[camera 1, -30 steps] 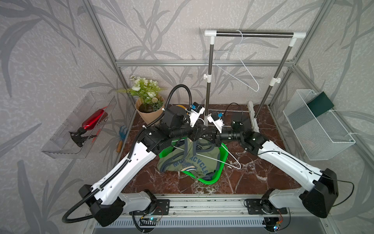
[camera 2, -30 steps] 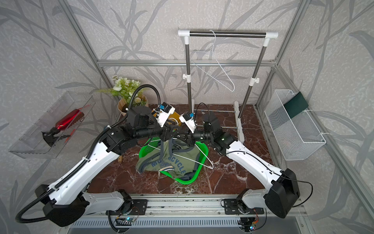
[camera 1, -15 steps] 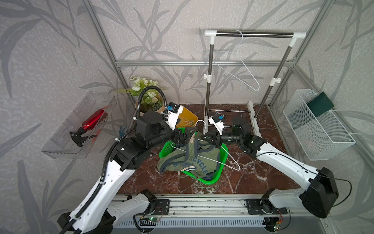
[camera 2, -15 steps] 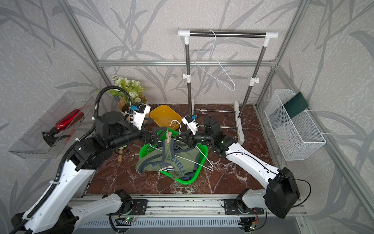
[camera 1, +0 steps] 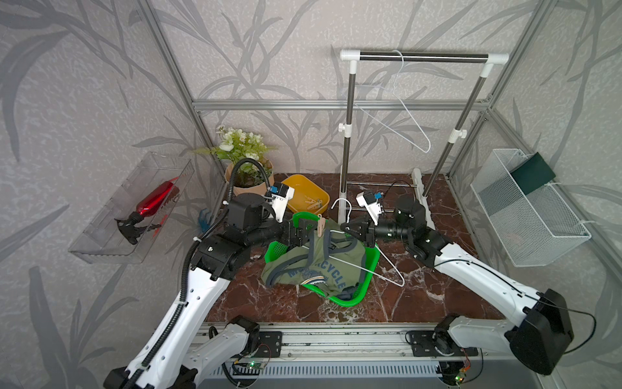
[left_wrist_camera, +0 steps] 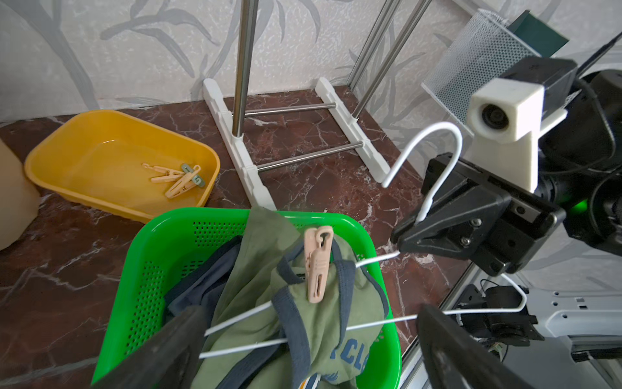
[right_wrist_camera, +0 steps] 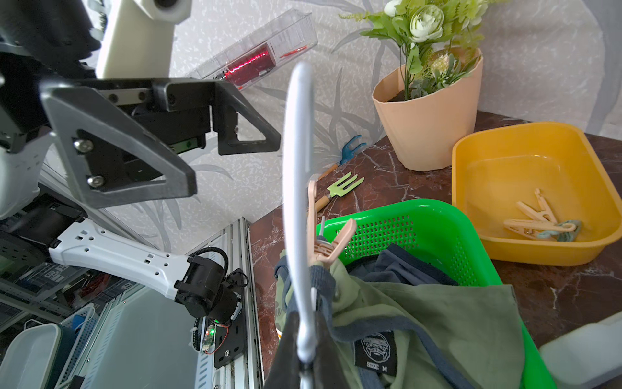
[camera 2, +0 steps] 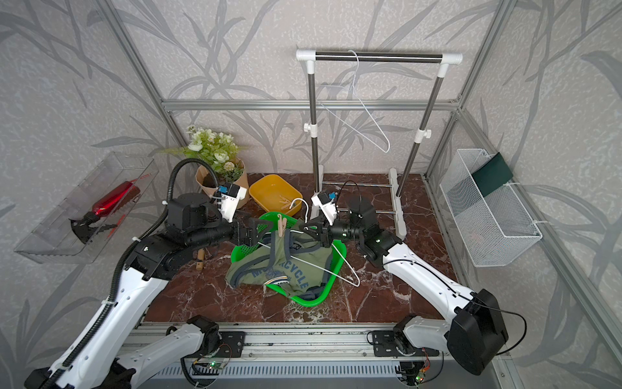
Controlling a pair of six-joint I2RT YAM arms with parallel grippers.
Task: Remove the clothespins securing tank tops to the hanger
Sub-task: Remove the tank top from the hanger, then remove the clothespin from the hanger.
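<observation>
Green basket (camera 1: 350, 299) catches the sagging olive tank top (camera 1: 336, 256), which is pinned to the white wire hanger (camera 1: 356, 267). Right gripper (camera 1: 346, 229) is clamped on the hanger neck. Left gripper (camera 1: 300, 233) is spread wide, empty, and the nearer arm. Clothespin (camera 1: 320, 229) stands upright on the strap, just ahead, centred between its fingers.

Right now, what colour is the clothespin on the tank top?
The clothespin is pale tan; left wrist view shows it best.
</observation>
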